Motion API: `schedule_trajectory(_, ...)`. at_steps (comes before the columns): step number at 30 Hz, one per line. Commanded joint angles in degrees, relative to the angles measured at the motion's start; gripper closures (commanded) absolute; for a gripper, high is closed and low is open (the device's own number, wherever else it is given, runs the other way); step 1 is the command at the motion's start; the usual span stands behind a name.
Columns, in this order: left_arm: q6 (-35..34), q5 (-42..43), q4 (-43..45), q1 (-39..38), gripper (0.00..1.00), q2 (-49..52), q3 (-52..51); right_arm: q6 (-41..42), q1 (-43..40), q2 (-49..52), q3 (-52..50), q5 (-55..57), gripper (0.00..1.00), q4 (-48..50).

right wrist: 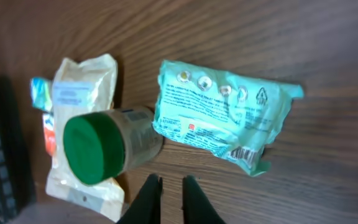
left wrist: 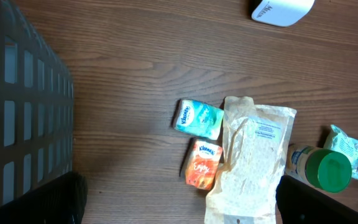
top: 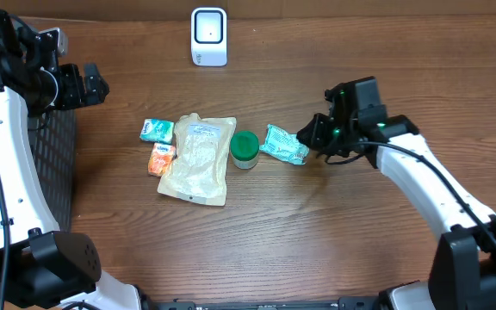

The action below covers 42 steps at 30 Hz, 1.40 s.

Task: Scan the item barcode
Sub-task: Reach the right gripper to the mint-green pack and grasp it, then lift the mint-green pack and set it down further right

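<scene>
Reading "Kleenex": teal pack (left wrist: 198,119) and orange pack (left wrist: 203,164) (lettering tilted).

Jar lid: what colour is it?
The jar lid is green, clearest in the right wrist view.

I read "Kleenex" on the teal tissue pack (left wrist: 198,118) and on the orange tissue pack (left wrist: 203,163). The mint-green packet (right wrist: 222,115) carries a barcode (right wrist: 244,153) and a triangle sign (right wrist: 261,94); I can't read its small print. The beige pouch (left wrist: 253,162) label is too blurry.
</scene>
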Motion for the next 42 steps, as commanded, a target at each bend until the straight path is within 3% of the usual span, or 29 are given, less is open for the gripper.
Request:
schedule_trajectory(1,-0.6,0.9,0.1,0.2,0.0,-1.8,1.0,7.0,1.2,3.5,1.3,2.5,0.94,0.3)
schedule_trajectory(25,-0.6,0.9,0.1,0.2,0.0,-1.8,1.0,8.2,1.1,12.9,1.4,5.5,0.96,3.2)
schedule_trajectory(42,-0.6,0.9,0.1,0.2,0.01,-1.8,1.0,-12.4,1.1,19.1,1.3,12.8,0.95,7.9)
